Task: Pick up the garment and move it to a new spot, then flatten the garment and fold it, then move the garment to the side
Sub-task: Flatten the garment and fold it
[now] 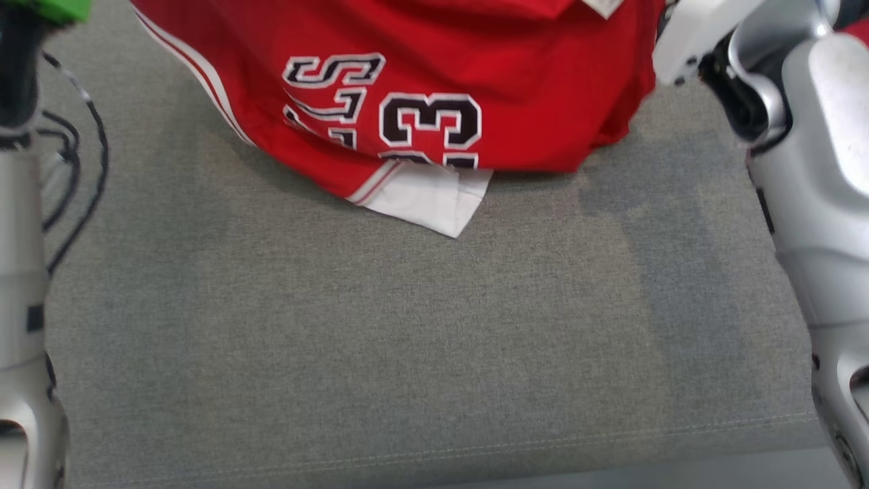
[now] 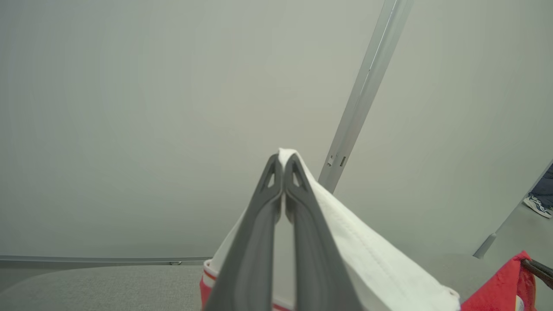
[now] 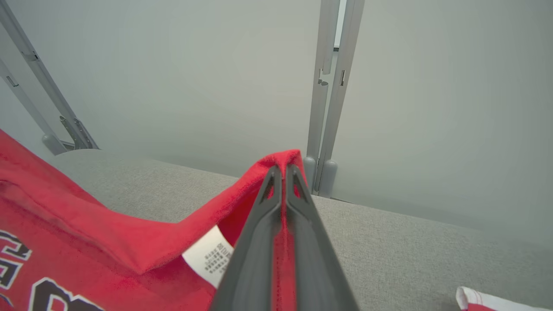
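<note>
the garment (image 1: 421, 88), a red jersey with black-and-white lettering and the number 23, hangs bunched over the far part of the grey cushion (image 1: 407, 339). its lower folds rest on the fabric and a white corner (image 1: 434, 200) of it lies flat toward the near side. in the left wrist view the left gripper (image 2: 284, 160) has its two dark fingers pressed together at the tips, pinching a white edge of the garment that peeks out just above them and drapes down to the right of the fingers. in the right wrist view the right gripper (image 3: 284, 172) is likewise closed tight, with a fold of red cloth clamped between its fingers and rising just over the tips. a white care label (image 3: 211, 255) shows inside that fold, just left of the fingers. both pinched edges are raised off the cushion. in the head view the pale right arm (image 1: 815, 176) stands at the right edge and the left arm (image 1: 20, 305) at the left edge, with black cables (image 1: 88, 156) looped beside it. behind the cushion are a plain pale wall and grey metal posts (image 3: 330, 86). a shoe (image 2: 538, 205) shows at the right edge of the left wrist view.
</note>
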Motion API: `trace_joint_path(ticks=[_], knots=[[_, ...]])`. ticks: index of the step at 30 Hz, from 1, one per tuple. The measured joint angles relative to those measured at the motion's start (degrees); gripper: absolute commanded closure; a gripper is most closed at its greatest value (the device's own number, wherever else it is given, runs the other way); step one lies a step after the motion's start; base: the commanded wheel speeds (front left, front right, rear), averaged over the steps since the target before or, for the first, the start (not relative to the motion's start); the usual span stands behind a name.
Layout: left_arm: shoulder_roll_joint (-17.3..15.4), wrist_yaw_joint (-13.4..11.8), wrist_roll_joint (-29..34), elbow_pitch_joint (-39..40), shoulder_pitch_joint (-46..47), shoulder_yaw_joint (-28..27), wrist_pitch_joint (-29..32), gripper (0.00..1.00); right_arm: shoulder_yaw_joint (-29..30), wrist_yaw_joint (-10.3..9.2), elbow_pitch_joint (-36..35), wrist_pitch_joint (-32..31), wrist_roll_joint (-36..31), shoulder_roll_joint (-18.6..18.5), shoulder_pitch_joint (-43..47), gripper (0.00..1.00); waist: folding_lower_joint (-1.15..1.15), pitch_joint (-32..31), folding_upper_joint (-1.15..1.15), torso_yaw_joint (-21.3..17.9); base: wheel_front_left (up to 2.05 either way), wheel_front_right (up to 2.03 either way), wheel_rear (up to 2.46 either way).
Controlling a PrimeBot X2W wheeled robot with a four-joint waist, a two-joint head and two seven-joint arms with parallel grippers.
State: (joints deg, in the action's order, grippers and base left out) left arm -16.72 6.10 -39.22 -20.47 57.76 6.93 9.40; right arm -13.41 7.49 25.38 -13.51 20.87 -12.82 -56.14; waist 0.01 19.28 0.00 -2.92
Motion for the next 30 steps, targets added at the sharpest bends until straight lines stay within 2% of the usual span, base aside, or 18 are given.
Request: trace_joint_path(ticks=[5,9,15,16,17,22,26,30], knots=[[-3.0,0.76,-0.29,-0.25,11.79,0.78,2.07,1.0,-1.43,0.0,6.11,4.19,-1.85,0.31,-12.44,1.0,0.0,5.08,0.0,-1.34,0.0,0.0,0.0],[-3.96,0.97,-0.58,-1.32,20.11,0.55,-0.13,1.0,0.43,0.0,10.98,10.06,-4.39,1.44,-21.18,1.0,0.01,8.95,0.0,-2.44,0.0,0.0,0.0],[-2.85,1.03,1.11,-4.76,30.27,0.93,-8.38,1.0,4.74,0.0,17.97,20.49,-10.72,4.53,-30.89,1.0,0.0,12.4,0.0,-4.42,0.0,0.0,0.0],[-2.54,1.03,1.96,-5.36,31.46,1.1,-10.25,1.0,5.34,0.01,19.2,22.17,-12.25,4.75,-32.14,1.0,0.01,12.55,0.0,-4.82,0.0,0.0,0.0],[-1.78,1.02,3.09,-6.37,33.36,0.94,-14.59,1.0,7.33,0.0,20.82,25.25,-14.9,5.28,-33.93,1.0,0.0,12.45,0.0,-5.49,0.0,0.0,0.0],[-0.57,1.03,4.91,-8.23,36.63,2.1,-21.79,1.0,12.18,0.01,20.91,28.25,-21.74,6.54,-37.94,1.0,-0.01,10.84,0.0,-6.06,0.0,0.0,0.0],[0.25,1.21,3.88,-7.19,38.9,2.29,-23.68,1.0,14.3,0.0,18.79,28.52,-24.63,6.83,-39.02,1.0,-0.01,11.33,0.0,-5.99,0.0,0.0,0.0],[1.1,1.24,0.3,-5.94,36.17,2.94,-24.17,1.0,13.4,0.0,17.95,28.56,-25.52,6.46,-36.64,1.0,-0.01,13.03,0.0,-5.49,0.0,0.0,0.0]])
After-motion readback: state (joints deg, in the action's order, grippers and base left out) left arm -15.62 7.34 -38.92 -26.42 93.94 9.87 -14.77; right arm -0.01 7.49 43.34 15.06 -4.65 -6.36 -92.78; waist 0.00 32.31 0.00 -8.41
